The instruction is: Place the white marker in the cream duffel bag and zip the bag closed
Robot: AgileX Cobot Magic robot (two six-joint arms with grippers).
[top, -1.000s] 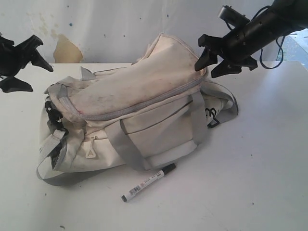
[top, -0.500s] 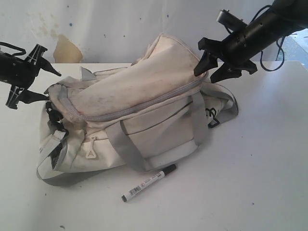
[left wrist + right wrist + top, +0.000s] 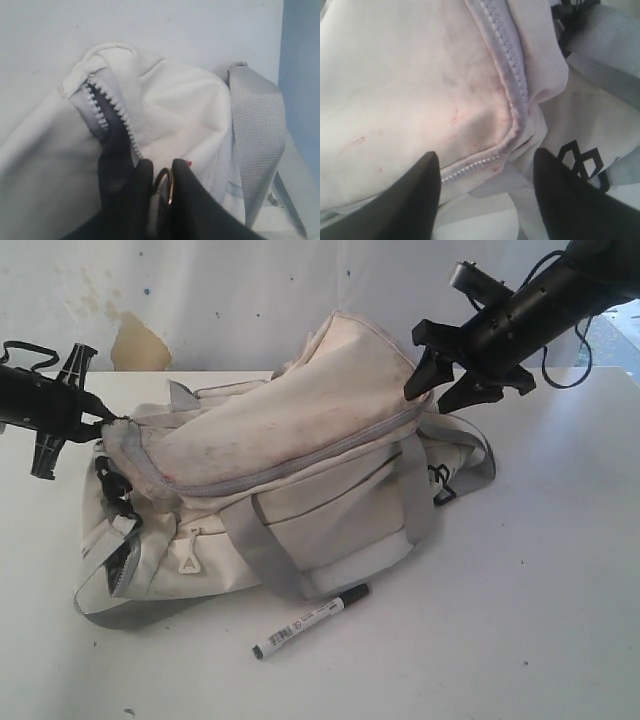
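The cream duffel bag [image 3: 300, 440] lies on the white table with its top flap bulging up. The white marker [image 3: 310, 621] with a black cap lies on the table just in front of it, touching nothing. At the bag's left end my left gripper [image 3: 100, 422] is shut on the zipper pull. In the left wrist view the gripper [image 3: 162, 167] pinches the pull's metal ring [image 3: 163, 184] beside the open zipper teeth [image 3: 117, 107]. My right gripper [image 3: 440, 378] hangs open above the bag's right end. It straddles the zipper seam [image 3: 512, 65] in the right wrist view, holding nothing.
A grey carry strap [image 3: 262, 560] loops down the bag's front near the marker. Another grey strap [image 3: 480, 455] trails at the bag's right end by a black logo [image 3: 580, 157]. A stained wall with a tan patch [image 3: 138, 345] stands close behind the table.
My left gripper has moved right to the bag's left end and shut on the zipper pull, tugging that corner a little. The right gripper has hardly moved.
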